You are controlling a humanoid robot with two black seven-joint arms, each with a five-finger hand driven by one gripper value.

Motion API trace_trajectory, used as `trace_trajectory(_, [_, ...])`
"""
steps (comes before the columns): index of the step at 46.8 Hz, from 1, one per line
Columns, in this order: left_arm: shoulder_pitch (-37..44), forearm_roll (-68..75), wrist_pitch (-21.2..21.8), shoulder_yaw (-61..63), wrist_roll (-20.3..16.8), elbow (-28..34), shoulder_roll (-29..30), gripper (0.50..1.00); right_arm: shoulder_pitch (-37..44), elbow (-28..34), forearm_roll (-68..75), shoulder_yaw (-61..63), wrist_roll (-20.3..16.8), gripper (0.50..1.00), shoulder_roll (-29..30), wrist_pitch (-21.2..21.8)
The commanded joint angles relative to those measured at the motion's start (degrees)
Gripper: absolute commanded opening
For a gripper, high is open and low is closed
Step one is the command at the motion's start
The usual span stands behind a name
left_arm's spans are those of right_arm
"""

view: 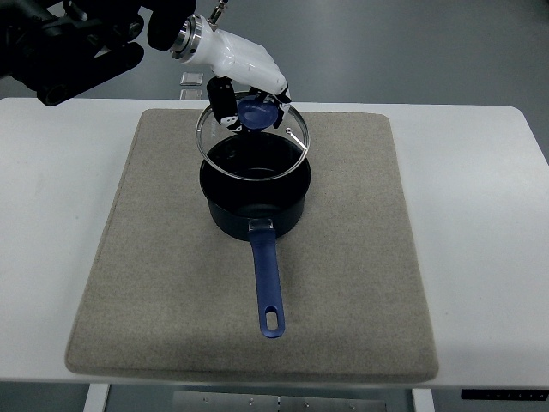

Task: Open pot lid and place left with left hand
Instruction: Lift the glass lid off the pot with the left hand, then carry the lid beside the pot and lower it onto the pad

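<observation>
Nearest, the pot (256, 190) handle is seen; no writing is readable. Its lid (253, 137) knob is gripped by the left hand (244, 94), fingers closed around it.

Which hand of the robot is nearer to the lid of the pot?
Left. The left hand grips the blue knob of the glass lid, holding the lid tilted over the far rim of the pot. The right hand is not in view.

- A white bench (480, 223) filled most of the view.
- A grey-beige mat (360, 283) lay flat on it, covering its middle.
- A small clear object (190, 84) sat at the bench's far edge, beyond the mat.
</observation>
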Motion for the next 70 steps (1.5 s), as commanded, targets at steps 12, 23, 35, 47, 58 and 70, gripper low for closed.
trace_trajectory(12, [0.1,0.7,3.2,0.2,0.0,1.2,3.0,0.5,0.1,0.0,0.0,0.0,0.0,0.917,0.0,0.0])
trace_trajectory(23, [0.3,0.6,5.3,1.0,0.0,1.8,6.6,0.5,0.1,0.0,0.0,0.0,0.0,0.917,0.0,0.0])
trace_trajectory(35, [1.1,0.1,5.4,1.0,0.0,1.6,13.3,0.5,0.0,0.0,0.0,0.0,0.0,0.917,0.0,0.0])
trace_trajectory(47, [2.9,0.0,5.5,1.0,0.0,-0.4,18.4,0.5,0.0,0.0,0.0,0.0,0.0,0.917,0.0,0.0])
trace_trajectory(58, [6.3,0.3,5.9,1.0,0.0,-2.6,21.4,0.5,0.1,0.0,0.0,0.0,0.0,0.917,0.0,0.0])
trace_trajectory(70, [10.5,0.3,8.5,1.0,0.0,-2.8,21.9,0.5,0.1,0.0,0.0,0.0,0.0,0.917,0.0,0.0])
